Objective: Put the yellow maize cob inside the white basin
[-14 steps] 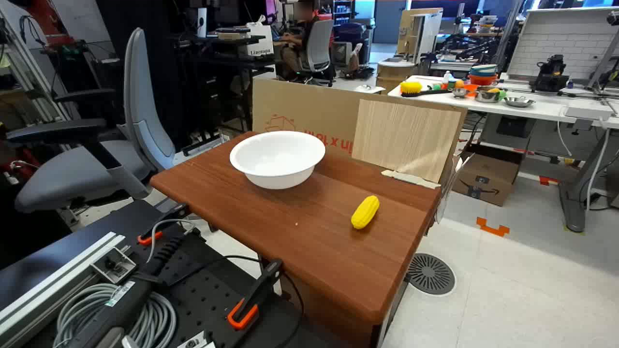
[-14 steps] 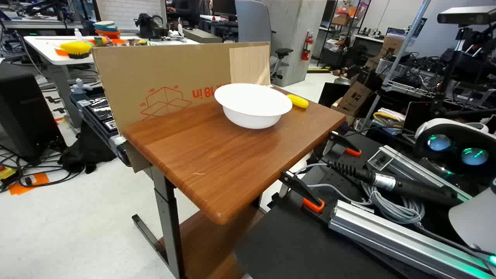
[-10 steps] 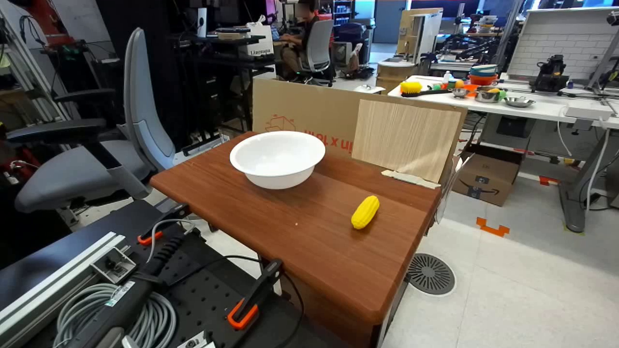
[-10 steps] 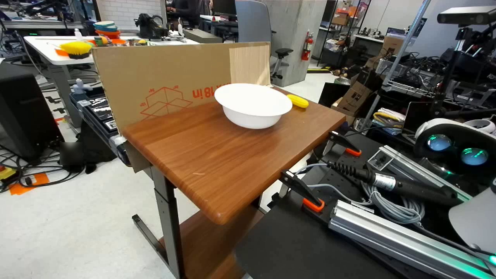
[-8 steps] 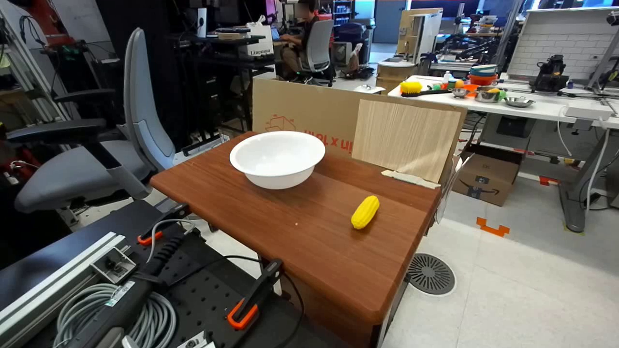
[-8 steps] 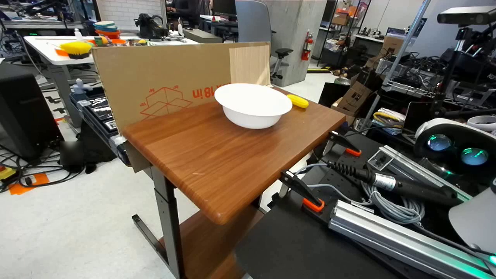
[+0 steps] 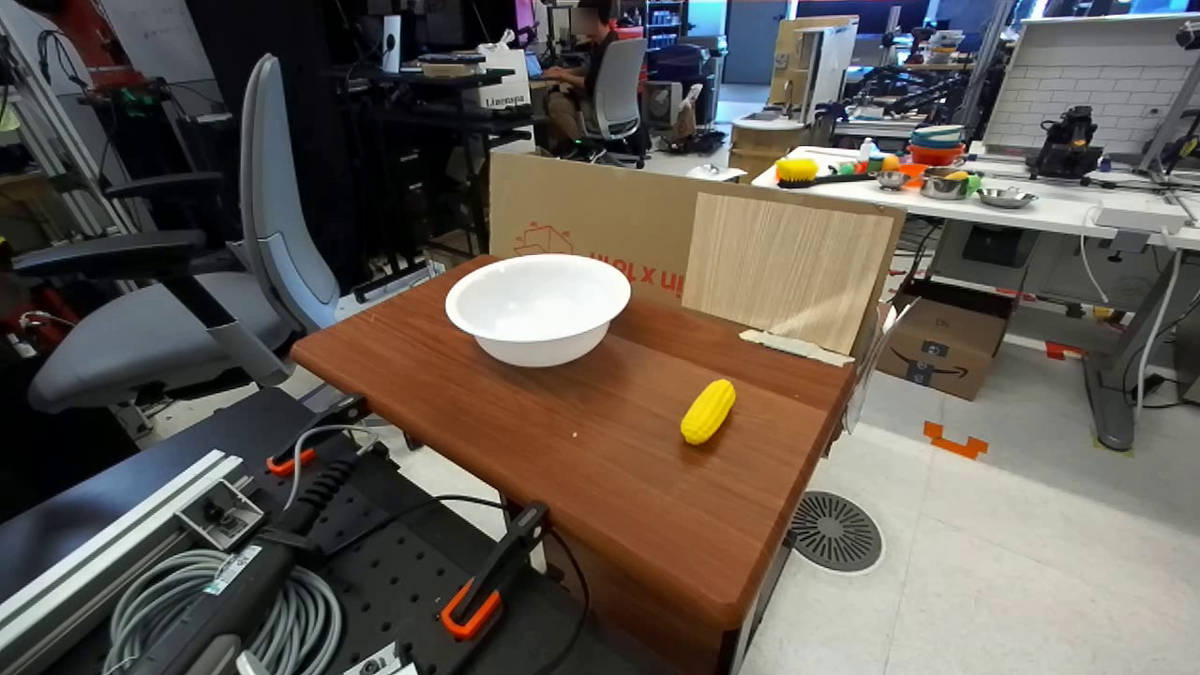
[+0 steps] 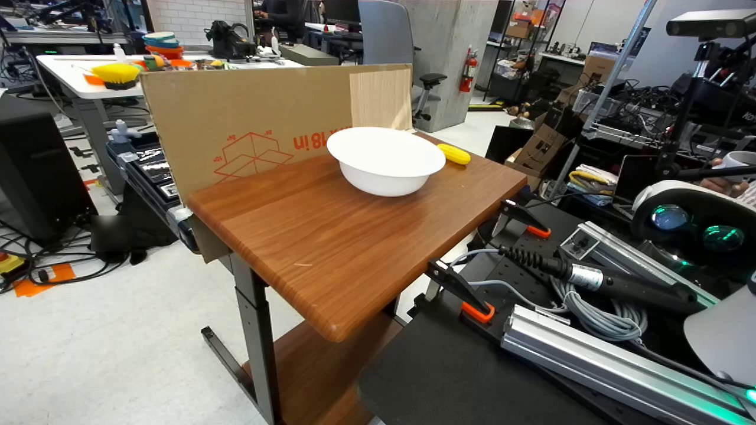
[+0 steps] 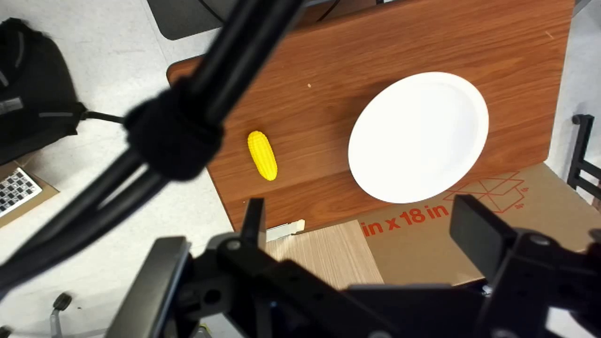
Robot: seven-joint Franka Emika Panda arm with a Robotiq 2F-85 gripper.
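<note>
The yellow maize cob point(image 7: 708, 412) lies on its side on the brown wooden table point(image 7: 600, 450), apart from the white basin point(image 7: 544, 342). The basin stands upright on the table with only white showing inside it. In an exterior view the basin's rim hides one end of the cob point(image 8: 456, 154). In the wrist view the cob point(image 9: 263, 155) is left of the basin point(image 9: 418, 141). My gripper point(image 9: 359, 206) shows only in the wrist view, high above the table. Its fingers point(image 9: 479, 239) stand wide apart with nothing between them. The arm is out of both exterior views.
A cardboard sheet point(image 7: 600, 206) with a pale wood panel point(image 7: 787, 272) stands along the table's back edge. Black and orange clamps point(image 7: 497, 572) sit along the near edge. Dark cables point(image 9: 173, 131) cross the wrist view. A grey chair point(image 7: 272, 187) is beside the table.
The cob and the basin have not moved. In an exterior view a hand with a white object has come into view at the right edge, behind the headset.
</note>
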